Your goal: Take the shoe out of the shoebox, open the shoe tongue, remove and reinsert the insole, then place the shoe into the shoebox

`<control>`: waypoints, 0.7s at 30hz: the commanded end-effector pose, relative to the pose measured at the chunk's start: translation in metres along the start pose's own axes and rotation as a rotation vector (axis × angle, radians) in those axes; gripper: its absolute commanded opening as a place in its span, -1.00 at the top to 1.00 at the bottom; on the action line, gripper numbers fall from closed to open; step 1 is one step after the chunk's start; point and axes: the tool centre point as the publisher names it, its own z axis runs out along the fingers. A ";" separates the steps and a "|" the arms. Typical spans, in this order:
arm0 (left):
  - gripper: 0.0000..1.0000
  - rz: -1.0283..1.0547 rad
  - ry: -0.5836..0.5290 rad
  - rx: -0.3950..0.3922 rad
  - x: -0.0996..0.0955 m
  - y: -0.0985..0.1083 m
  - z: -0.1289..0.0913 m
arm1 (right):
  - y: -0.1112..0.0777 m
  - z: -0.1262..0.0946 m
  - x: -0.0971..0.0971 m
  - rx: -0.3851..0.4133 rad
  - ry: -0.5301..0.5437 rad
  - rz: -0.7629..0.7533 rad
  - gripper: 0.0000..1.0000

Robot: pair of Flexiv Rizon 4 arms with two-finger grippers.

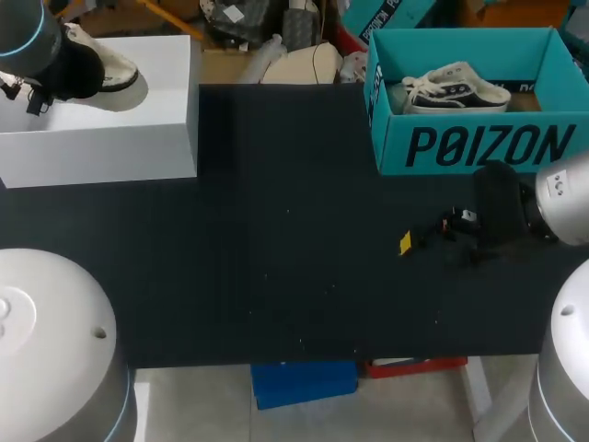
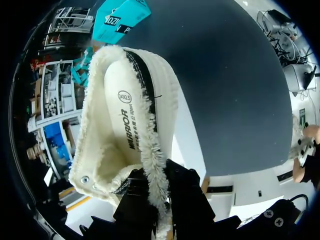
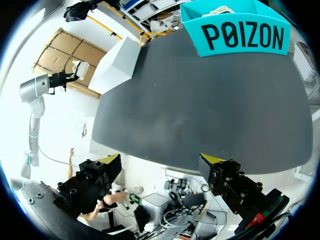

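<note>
The cream, fleece-lined shoe (image 2: pixel 165 100) is at the far left over the white box (image 1: pixel 110 138). The left gripper (image 2: pixel 159 200) seems clamped on its fuzzy collar edge, though the pile hides the tips. The shoe looks light and soft-walled. That collar will fold, so the stiffer heel offers a surer hold. The right gripper (image 3: pixel 161 161) hangs empty, jaws apart, near the teal shoebox (image 1: pixel 479 147).

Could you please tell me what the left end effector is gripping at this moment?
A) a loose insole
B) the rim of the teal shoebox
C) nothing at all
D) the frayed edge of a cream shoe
D: in the left wrist view the left end effector has a finger pressed on each side of the frayed edge of the cream shoe.
</note>
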 end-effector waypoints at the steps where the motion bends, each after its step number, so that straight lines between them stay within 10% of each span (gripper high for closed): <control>1: 1.00 -0.003 0.012 0.009 -0.010 0.006 0.022 | 0.000 0.001 0.001 -0.001 -0.002 0.001 -1.00; 21: 1.00 -0.073 0.102 -0.026 -0.006 0.018 0.102 | 0.000 0.001 0.001 -0.001 -0.002 0.001 -1.00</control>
